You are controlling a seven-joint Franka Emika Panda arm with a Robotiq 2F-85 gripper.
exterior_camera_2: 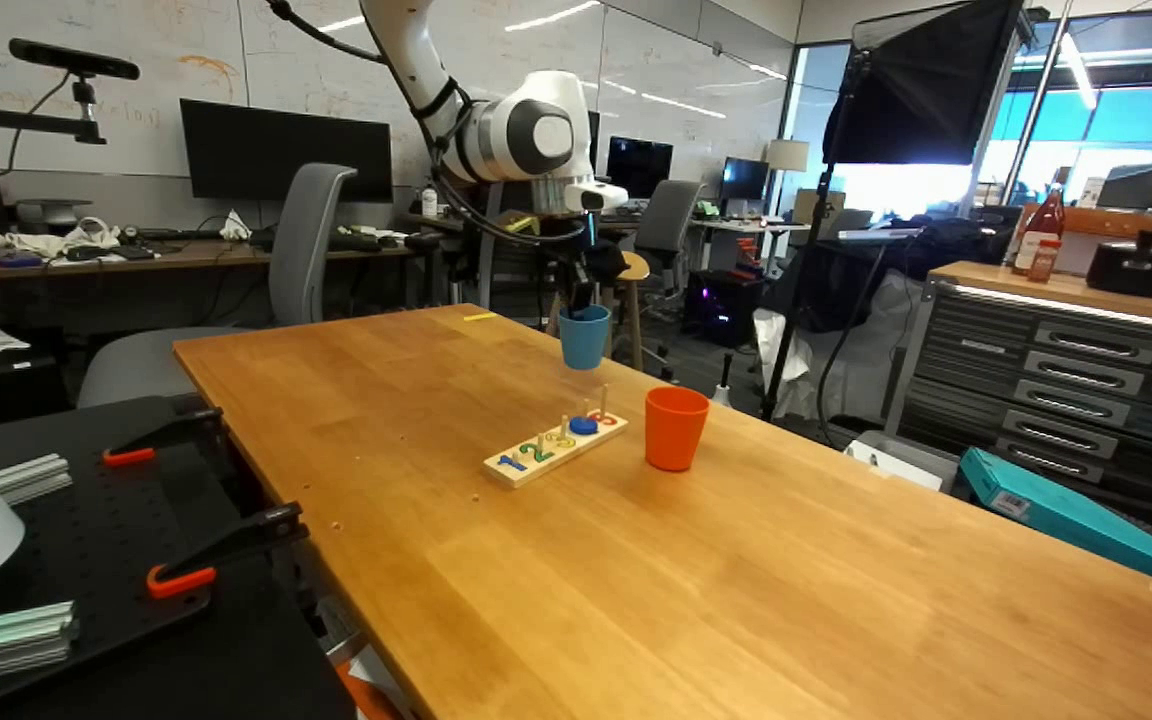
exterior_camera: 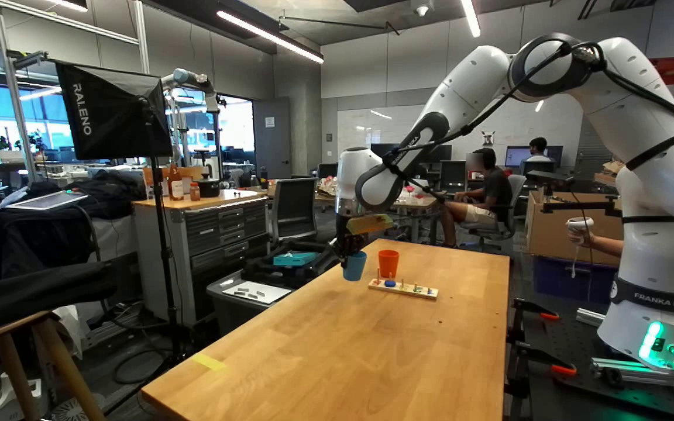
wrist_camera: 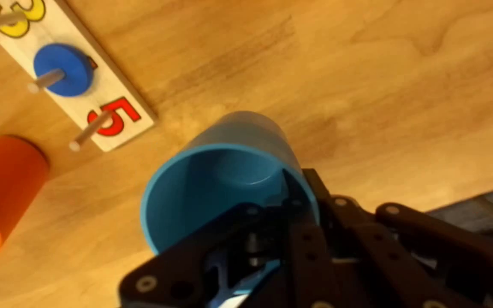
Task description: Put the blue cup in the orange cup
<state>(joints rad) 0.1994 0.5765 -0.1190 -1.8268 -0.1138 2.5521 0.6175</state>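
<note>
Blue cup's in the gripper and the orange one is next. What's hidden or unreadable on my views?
Orange cup: wrist view's left edge cuts it off; its near wall hides the inside bottom in both exterior views.
Blue cup: gripper covers part of its rim, wrist view.
Mark: disc covers all but a corner, wrist view.
Board: too small to read in an exterior view.

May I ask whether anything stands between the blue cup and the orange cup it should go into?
Nothing visible stands directly between the blue cup and the orange cup; the pegged number board lies beside that path in the wrist view.
</note>
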